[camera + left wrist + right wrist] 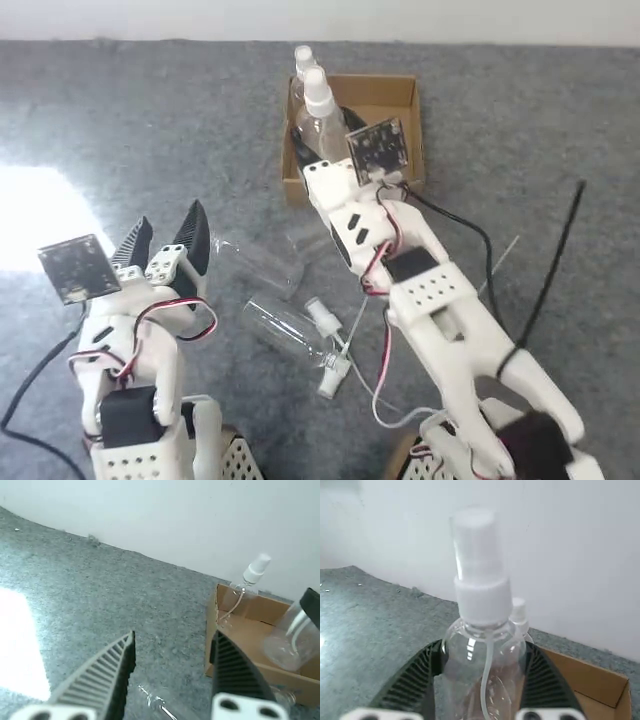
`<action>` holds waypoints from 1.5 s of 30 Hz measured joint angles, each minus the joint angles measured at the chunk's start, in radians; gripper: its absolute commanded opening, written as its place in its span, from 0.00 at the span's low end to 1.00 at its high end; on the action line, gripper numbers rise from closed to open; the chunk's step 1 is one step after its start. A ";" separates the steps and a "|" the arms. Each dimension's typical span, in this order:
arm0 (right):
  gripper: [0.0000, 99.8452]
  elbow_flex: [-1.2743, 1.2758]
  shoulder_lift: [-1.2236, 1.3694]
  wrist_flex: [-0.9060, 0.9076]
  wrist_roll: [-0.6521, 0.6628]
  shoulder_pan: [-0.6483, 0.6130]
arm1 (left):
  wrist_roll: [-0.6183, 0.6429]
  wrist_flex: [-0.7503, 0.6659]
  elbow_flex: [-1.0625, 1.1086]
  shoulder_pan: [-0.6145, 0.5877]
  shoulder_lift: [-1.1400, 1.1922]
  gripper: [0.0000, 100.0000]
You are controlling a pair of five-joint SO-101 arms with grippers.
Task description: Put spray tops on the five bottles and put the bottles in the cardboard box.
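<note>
Overhead, right tool [318, 140] tight around capped bottle [318, 97] at box [395, 100]; left tool [170, 215] agape.

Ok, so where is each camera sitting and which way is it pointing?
High view: above and behind the arms, looking down over the grey table toward the cardboard box; both arms show.
Left wrist view: on the left arm, looking past the open left gripper toward the box.
Right wrist view: on the right arm, looking along the right gripper, shut on a spray-topped bottle, toward the wall.
Shared: all three show the box and a second capped bottle standing in it.
</note>
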 measured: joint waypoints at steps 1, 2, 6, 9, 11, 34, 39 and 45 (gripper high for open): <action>0.06 -0.014 0.025 -0.008 0.000 0.000 | 0.000 0.000 0.000 0.000 0.000 0.22; 0.06 -0.029 0.048 -0.014 0.000 0.000 | 0.000 0.000 0.000 0.000 0.000 0.22; 0.06 -0.087 0.137 -0.035 0.000 0.000 | 0.000 0.000 0.000 0.000 0.000 0.22; 0.06 -0.127 0.198 -0.037 0.000 0.005 | 0.000 0.000 0.000 0.000 0.000 0.22; 0.06 -0.160 0.236 -0.037 0.000 0.017 | 0.000 0.000 0.000 -0.008 0.000 0.22; 0.06 -0.356 0.758 -0.370 0.000 0.040 | 0.000 0.000 0.000 -0.138 0.000 0.22; 0.06 -0.420 0.855 -0.370 0.000 0.041 | 0.000 0.000 0.000 -0.138 0.000 0.22; 0.06 -0.450 0.899 -0.370 -0.002 0.041 | 0.000 0.000 0.000 -0.138 0.000 0.22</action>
